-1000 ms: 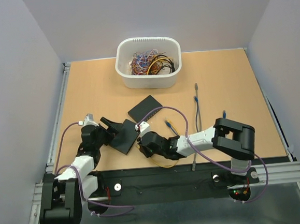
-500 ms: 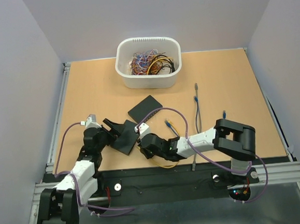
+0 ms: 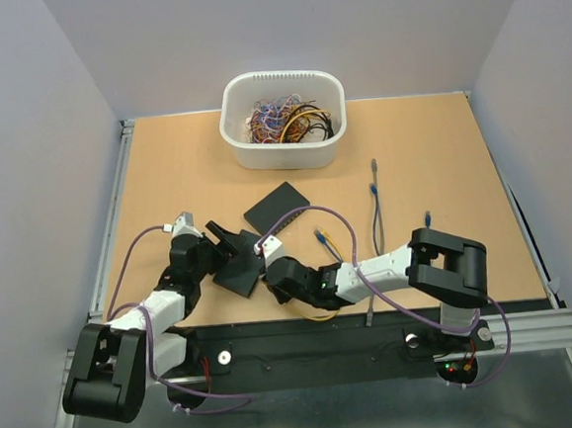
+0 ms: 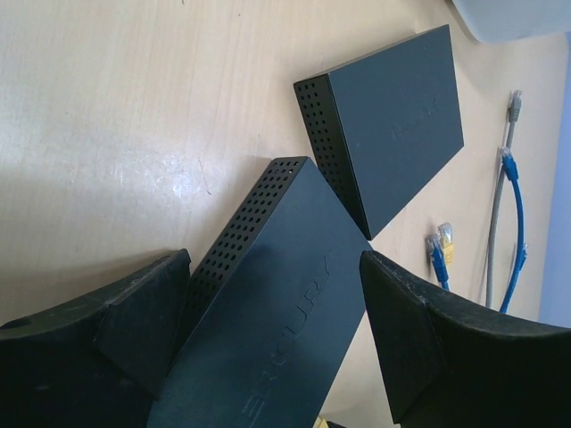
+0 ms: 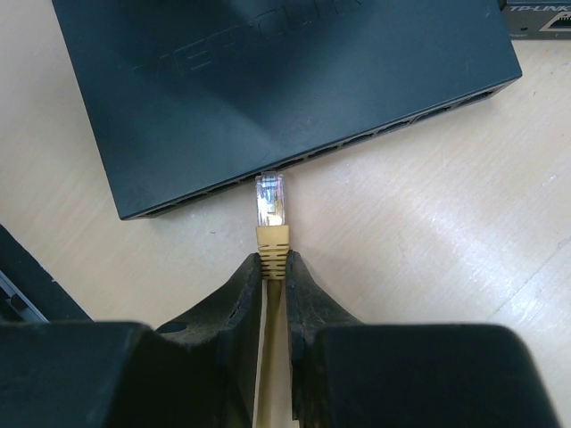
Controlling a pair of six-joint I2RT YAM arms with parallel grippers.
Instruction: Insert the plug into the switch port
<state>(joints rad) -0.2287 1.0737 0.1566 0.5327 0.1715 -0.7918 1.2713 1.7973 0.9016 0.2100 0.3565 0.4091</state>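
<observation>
Plug (image 5: pixel 270 201), pinched by its yellow boot in the closed right end effector (image 5: pixel 273 266), has its tip at the front of the switch (image 5: pixel 268 89) but is not yet seated; pushing it home is left. Left end effector (image 4: pixel 272 312) is spread wide astride the switch.

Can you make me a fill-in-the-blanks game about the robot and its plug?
The right claw grips the clear plug by its ____ boot.
The left claw is ____, with one finger on each side of the near switch.
The tangled wires lie in a ____ basket.
Missing words: yellow, open, white.
</observation>
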